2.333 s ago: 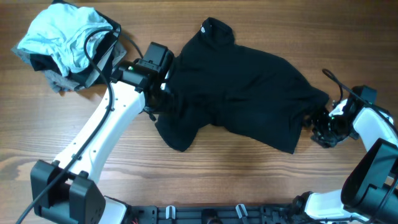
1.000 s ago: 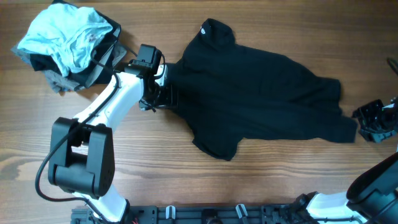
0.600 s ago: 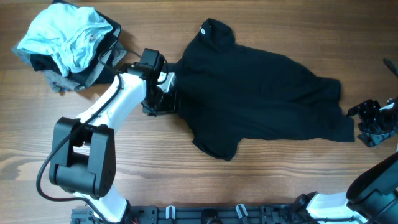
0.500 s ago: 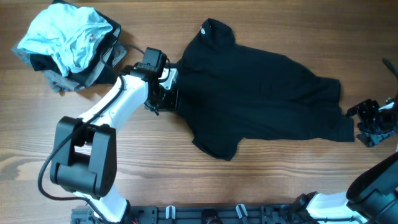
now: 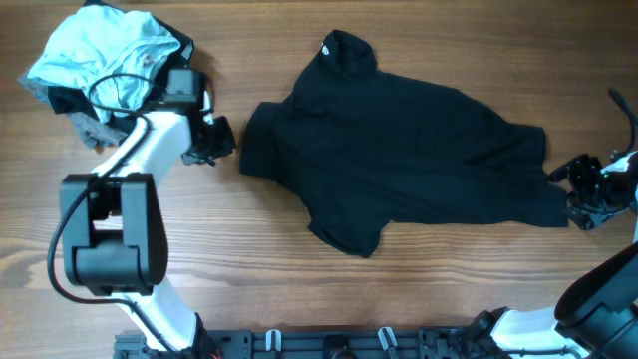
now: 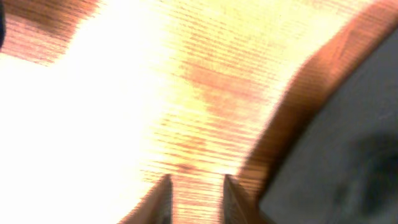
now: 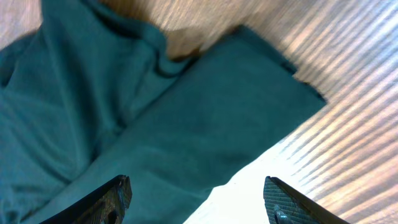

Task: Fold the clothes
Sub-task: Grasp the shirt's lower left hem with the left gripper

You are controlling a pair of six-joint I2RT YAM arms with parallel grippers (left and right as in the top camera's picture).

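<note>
Black shirt (image 5: 399, 150) lies spread mid-table, mostly flat and not yet folded. Its long axis runs left to right, dipping a bit toward the right end. The collar (image 5: 344, 50) is at the far edge, left of centre, with a small white tag (image 5: 327, 47) showing. One flap, likely a sleeve, sticks out toward the robot at lower left. Fabric is plain, soft and wrinkled, but mostly flat at the right end.

Right gripper (image 5: 580, 189) sits at the shirt's right tip. In the wrist view its fingers (image 7: 121, 190) are spread wide, with the cloth edge below and between them and nothing pinched.

Left gripper (image 5: 217, 140) is just beside the shirt's left edge, with a strip of bare wood between. The shirt lies to its right. In the wrist view the fingers (image 6: 163, 199) have a narrow gap with only wood in it, and dark fabric is off to the right. It is empty.

Judgement: both arms are at their own ends and the right one is closer to a grab. The next move likely needs both to pinch the edges along the long axis. The left has to shift right first.

Wooden table (image 5: 299, 299) is underneath. A pile of light-blue and grey clothes (image 5: 110, 65) sits at far left, behind the left arm and apart from the shirt.
</note>
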